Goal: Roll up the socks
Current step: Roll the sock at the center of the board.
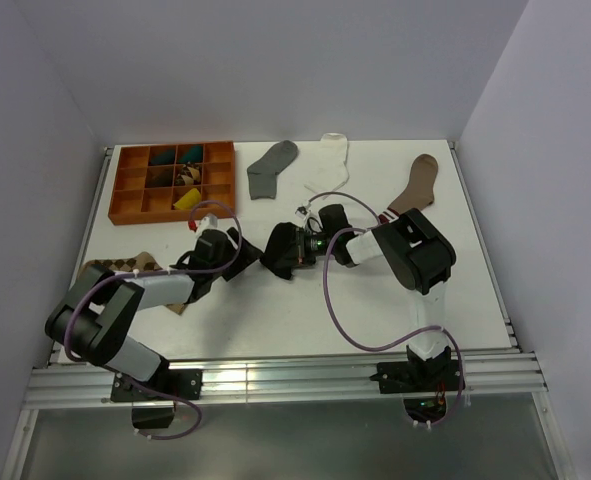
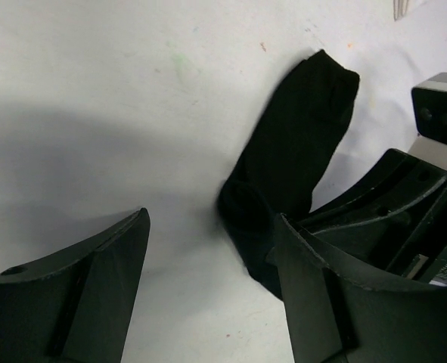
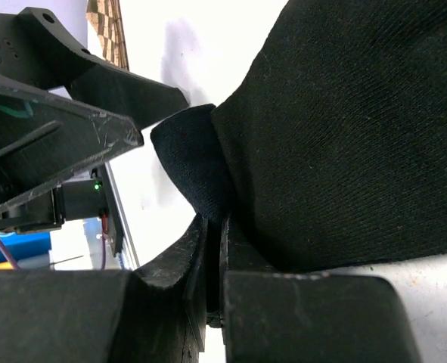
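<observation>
While the orange tray [image 1: 130, 205] holds rolled bundles [image 1: 186, 177] in a few compartments, the black sock [image 1: 278, 258] lies mid-table. The right gripper [image 3: 214, 227] pinches its fabric, reaching leftward; the left gripper [image 2: 212, 219] stands spread beside it.

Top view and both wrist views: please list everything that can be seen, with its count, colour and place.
black sock: one, black, table centre, pinched by the right gripper
grey sock: one, grey, rear centre, right of the tray
white sock: one, white, rear, right of the grey sock
brown sock: one, brown, rear right
patterned sock: one, tan and brown, near left
tray: one, orange, rear left, with compartments
small items: several, teal, yellow and patterned, in tray compartments; kind unclear
table: one, white
left gripper: one, black, open, next to the black sock
right gripper: one, black, shut on the black sock
</observation>
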